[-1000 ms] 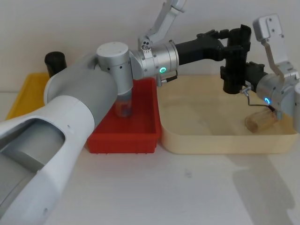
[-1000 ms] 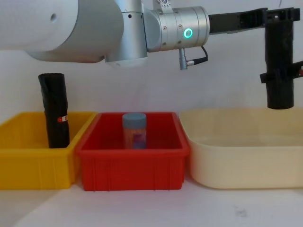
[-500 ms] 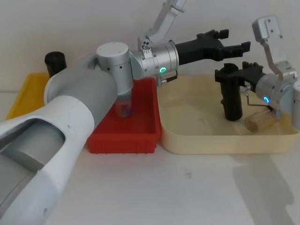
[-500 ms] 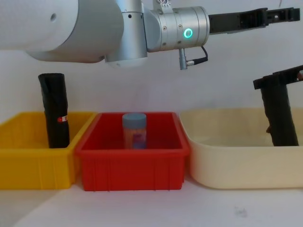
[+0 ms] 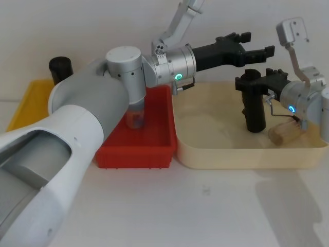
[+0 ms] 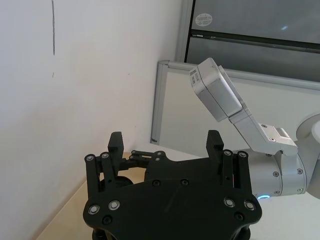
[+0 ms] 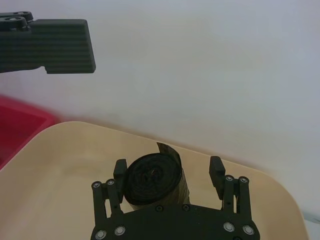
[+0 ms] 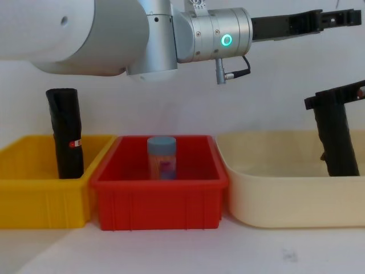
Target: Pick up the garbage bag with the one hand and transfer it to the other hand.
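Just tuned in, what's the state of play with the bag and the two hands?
The garbage bag stands upright in the cream bin, with the right hand, the blue-ringed one, around its top; its fingers are wide open. The left hand, green-ringed, hangs open and empty above it. A similar labelled roll sits in the yellow bin.

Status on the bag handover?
Done: the left gripper is open and empty, off the garbage bag. In hand: the bag stands in the cream bin between the right gripper fingers, with a gap on one side. Left: probably only pulling both arms back.
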### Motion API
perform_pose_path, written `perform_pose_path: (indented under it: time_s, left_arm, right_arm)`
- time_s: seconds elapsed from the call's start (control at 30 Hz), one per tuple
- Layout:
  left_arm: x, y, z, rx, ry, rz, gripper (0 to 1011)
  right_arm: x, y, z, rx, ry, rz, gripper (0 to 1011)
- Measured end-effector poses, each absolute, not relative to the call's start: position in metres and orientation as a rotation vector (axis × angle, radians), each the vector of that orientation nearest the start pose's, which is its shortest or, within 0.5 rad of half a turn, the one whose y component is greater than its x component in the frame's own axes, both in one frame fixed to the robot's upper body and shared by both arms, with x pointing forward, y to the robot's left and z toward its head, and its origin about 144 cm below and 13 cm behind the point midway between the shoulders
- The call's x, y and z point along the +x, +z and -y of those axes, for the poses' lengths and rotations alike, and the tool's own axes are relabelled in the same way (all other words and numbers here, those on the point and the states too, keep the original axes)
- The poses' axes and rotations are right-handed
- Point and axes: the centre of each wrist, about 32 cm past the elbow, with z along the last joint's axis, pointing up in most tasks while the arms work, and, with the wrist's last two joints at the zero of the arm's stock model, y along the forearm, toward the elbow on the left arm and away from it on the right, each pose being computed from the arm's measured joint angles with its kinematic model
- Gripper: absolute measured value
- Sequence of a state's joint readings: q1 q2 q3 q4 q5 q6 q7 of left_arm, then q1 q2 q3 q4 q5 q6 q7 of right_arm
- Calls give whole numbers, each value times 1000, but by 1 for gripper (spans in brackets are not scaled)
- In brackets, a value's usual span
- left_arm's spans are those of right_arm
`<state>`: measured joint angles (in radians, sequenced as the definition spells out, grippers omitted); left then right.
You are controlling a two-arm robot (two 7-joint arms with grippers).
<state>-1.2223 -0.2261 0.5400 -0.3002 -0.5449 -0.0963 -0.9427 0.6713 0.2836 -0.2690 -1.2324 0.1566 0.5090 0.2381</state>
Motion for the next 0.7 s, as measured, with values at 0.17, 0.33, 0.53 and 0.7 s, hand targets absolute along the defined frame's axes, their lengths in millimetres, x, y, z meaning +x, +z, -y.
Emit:
perform_pose_path:
  time_s: [0.17, 0.33, 0.53, 0.7]
  left_arm:
    - [695, 1324, -46, -113, 265, -29, 1000]
    - [695, 1324, -46, -113, 265, -29, 1000]
    - [695, 1324, -46, -113, 265, -29, 1000]
    - [695, 1324, -46, -113, 265, -29, 1000]
  right_arm:
    - [620, 1299, 263, -355, -1260, -29, 1004]
    - [620, 1299, 263, -356, -1259, -31, 1004]
    - [620, 1298, 263, -356, -1259, -32, 1004]
    - [620, 1298, 264, -356, -1258, -32, 1004]
